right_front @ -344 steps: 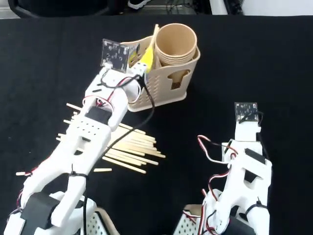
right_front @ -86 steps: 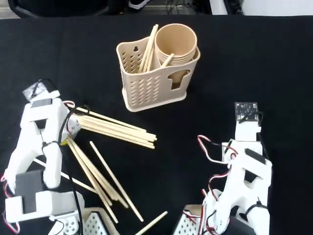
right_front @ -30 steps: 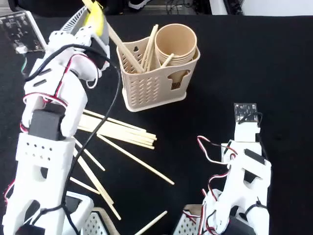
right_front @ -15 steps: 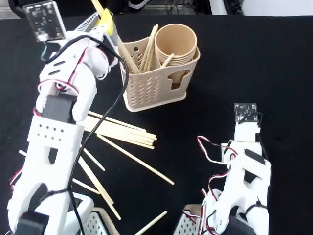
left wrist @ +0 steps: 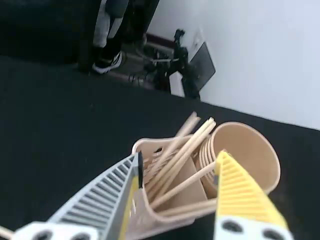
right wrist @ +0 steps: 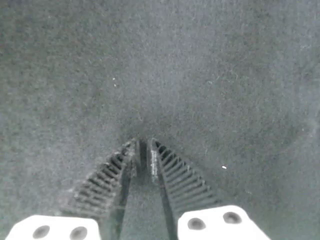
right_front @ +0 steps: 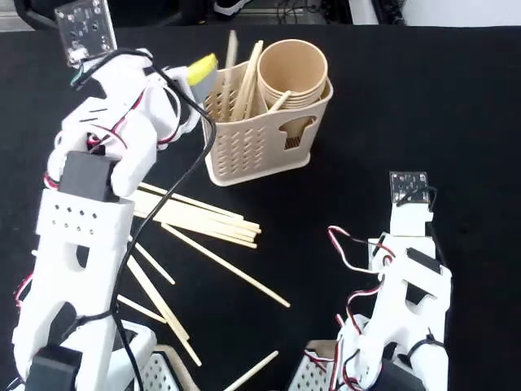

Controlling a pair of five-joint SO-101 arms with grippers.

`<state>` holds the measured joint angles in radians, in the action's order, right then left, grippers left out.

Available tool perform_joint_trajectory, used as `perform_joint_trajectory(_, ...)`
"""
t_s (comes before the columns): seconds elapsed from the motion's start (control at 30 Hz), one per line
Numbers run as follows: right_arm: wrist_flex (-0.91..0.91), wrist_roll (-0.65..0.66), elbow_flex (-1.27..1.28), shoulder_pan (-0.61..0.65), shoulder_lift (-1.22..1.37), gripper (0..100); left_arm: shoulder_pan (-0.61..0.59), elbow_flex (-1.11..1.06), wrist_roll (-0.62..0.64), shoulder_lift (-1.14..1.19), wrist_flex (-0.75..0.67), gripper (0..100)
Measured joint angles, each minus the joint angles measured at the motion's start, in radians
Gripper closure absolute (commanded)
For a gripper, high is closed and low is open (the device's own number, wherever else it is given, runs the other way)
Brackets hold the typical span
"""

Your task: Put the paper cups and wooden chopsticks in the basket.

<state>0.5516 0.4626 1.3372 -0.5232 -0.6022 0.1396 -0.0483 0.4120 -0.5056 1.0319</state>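
Lying loose on the black table (right_front: 456,98) beside the left arm: wooden chopsticks (right_front: 203,218), roughly a dozen, exact count blocked by overlap in the tight bundle, with one stray near the front edge between the arm bases. Standing already in the one basket (right_front: 252,151): about five or six more sticks (right_front: 244,77) in the compartment nearer the left arm, plus one nested stack of paper cups (right_front: 291,69) in the other compartment, four or so rims showing. Judging by looks: light, stiff, thin, smooth, likely to roll or pivot in a pinch. Best taken across the shaft near mid-length, one or two at a time, starting from the bundle's outer edge. Cups light, thin-walled, easy to crush, none left outside. Hovering at the basket's chopstick side: left gripper (left wrist: 178,165), jaws spread wide, holding nothing. Parked low over bare table, well apart from basket and sticks: right gripper (right wrist: 142,150), pinched closed on nothing.
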Motion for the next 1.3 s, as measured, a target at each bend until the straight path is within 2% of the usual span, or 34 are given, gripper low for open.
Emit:
perform_joint_trajectory(0.17,0.0,0.0,0.0,0.0,0.0,94.5,-0.011,0.071,0.038,-0.002,0.207,73)
perform_joint_trajectory(0.3,0.0,0.0,0.0,0.0,0.0,94.5,-0.176,0.058,0.152,0.014,0.336,73)
perform_joint_trajectory(0.43,0.0,0.0,0.0,0.0,0.0,94.5,-0.351,-0.089,0.242,0.081,0.325,74)
perform_joint_trajectory(0.57,0.0,0.0,0.0,0.0,0.0,94.5,-0.4,-0.229,0.31,0.247,0.218,74)
perform_joint_trajectory(0.67,0.0,0.0,0.0,0.0,0.0,94.5,-0.436,-0.224,0.351,0.423,0.183,74)
perform_joint_trajectory(0.83,0.0,0.0,0.0,0.0,0.0,94.5,-0.505,-0.092,0.414,0.743,0.261,74)
perform_joint_trajectory(1.03,0.0,0.0,0.0,0.0,0.0,94.5,-0.503,0.107,0.443,0.993,0.376,74)
perform_joint_trajectory(1.2,0.0,0.0,0.0,0.0,0.0,94.5,-0.5,0.193,0.443,1.06,0.41,86)
perform_joint_trajectory(1.3,0.0,0.0,0.0,0.0,0.0,94.5,-0.497,0.227,0.4,1.076,0.4,91)
